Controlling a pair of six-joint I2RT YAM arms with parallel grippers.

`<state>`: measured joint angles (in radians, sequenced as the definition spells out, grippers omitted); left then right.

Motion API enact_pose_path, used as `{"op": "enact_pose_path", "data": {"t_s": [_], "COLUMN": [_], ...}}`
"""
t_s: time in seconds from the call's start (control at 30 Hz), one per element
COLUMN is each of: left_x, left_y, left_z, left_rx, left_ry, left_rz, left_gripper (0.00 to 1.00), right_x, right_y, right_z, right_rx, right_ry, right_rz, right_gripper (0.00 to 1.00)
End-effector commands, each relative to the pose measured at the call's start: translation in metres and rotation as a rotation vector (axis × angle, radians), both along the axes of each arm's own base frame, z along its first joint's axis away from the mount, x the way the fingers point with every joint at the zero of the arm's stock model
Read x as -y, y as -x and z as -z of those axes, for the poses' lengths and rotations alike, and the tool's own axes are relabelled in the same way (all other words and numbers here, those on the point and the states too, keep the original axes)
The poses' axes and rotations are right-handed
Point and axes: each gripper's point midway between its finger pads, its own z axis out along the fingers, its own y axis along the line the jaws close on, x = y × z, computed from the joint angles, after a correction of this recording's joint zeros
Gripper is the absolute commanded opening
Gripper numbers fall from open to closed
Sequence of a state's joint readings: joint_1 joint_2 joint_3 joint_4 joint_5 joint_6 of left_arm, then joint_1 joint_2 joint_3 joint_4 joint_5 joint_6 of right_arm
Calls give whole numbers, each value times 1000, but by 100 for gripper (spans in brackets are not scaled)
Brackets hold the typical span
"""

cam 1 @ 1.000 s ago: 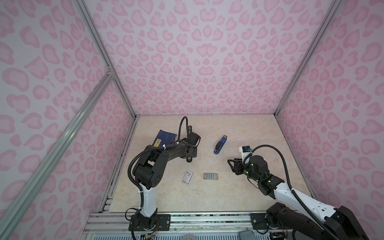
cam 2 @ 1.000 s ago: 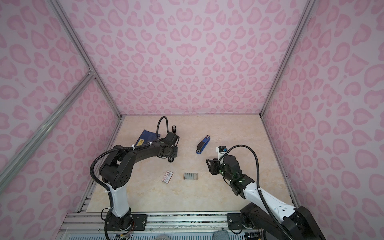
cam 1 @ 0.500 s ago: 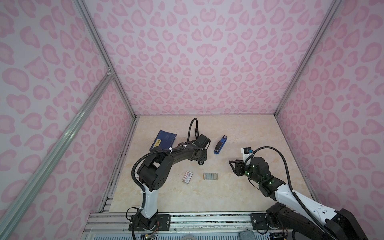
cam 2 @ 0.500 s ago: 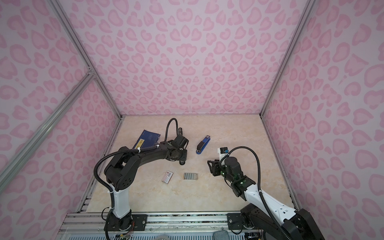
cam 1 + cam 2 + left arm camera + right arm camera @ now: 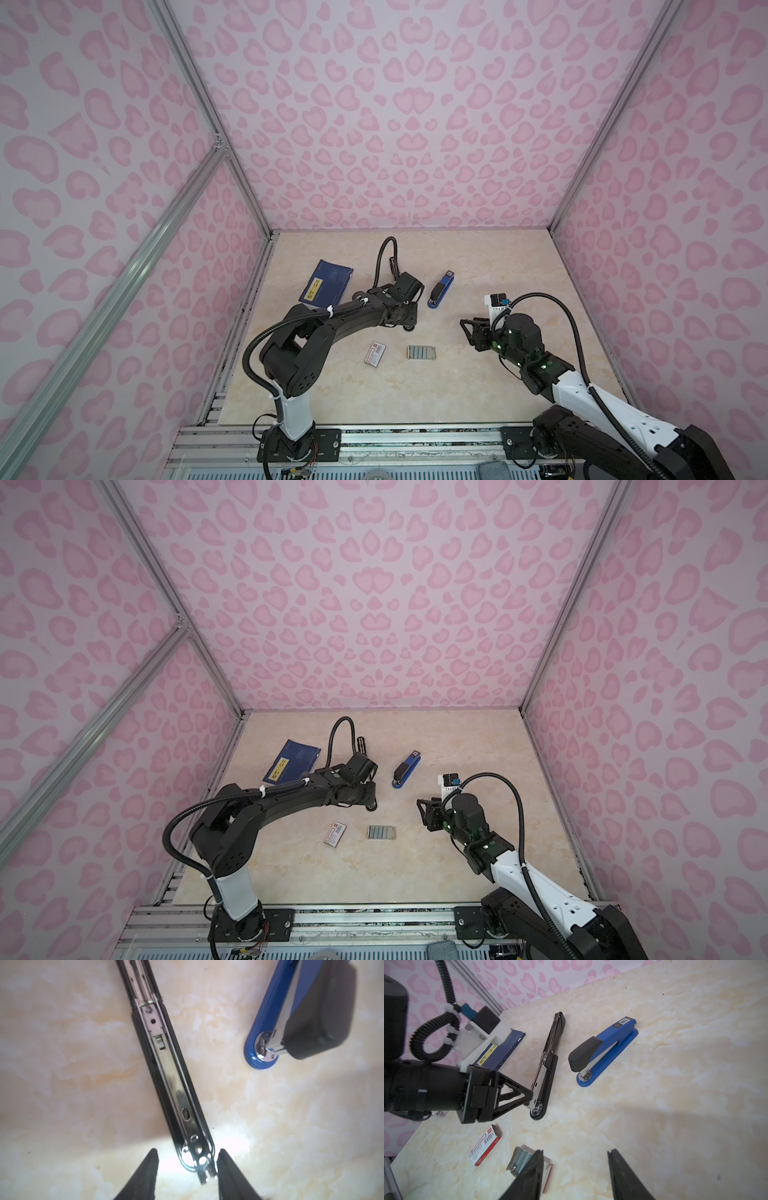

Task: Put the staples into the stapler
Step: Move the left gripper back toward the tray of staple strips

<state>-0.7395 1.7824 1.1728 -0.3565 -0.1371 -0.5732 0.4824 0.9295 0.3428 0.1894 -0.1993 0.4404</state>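
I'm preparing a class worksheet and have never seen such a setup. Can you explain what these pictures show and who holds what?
Two robot arms stand at a table, each ending in a two-fingered gripper. Both top views look down on the whole scene. The two wrist views come from cameras mounted on the arms.

On the table lie a black stapler swung open flat, a closed blue stapler, a row of staples, a red-and-white box and a blue booklet.

The left gripper is open, with the black stapler's front end between its fingers, seemingly not clamped. The right gripper is open and empty, hovering beside the staples.
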Motion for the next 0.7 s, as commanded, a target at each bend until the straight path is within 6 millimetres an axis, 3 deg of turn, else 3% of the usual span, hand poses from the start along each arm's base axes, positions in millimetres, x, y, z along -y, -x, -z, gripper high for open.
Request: {"op": "enact_pose_path", "data": {"t_s": [0.0,0.1,0.27,0.33,0.37,0.4,0.53,0.67], "left_x": [-15,-28,-38,-42,-48,-53,-51,-38], "left_y": [-9,-5,5,10,11,12,16,31], "left_z": [-32,-63,-93,-100,-101,-101,-96,-82], "left_rx": [172,334,453,474,482,483,433,306], "left_ry": [8,59,146,208,231,250,268,267], "left_rz": [-38,-41,-32,-63,-105,-139,-114,-52], "left_gripper": [50,52,57,75,95,98,99,79], "right_x": [-3,-5,-12,-15,-17,-19,-22,-22], "right_y": [4,6,9,10,10,10,8,8], "right_z": [-3,-8,-12,-13,-14,-15,-17,-16], "right_rx": [12,32,46,51,54,58,61,55], "right_ry": [17,21,18,19,20,20,25,38], "right_rz": [-27,-39,-70,-82,-88,-93,-100,-101], "right_gripper": [53,53,53,53,53,53,53,53]}}
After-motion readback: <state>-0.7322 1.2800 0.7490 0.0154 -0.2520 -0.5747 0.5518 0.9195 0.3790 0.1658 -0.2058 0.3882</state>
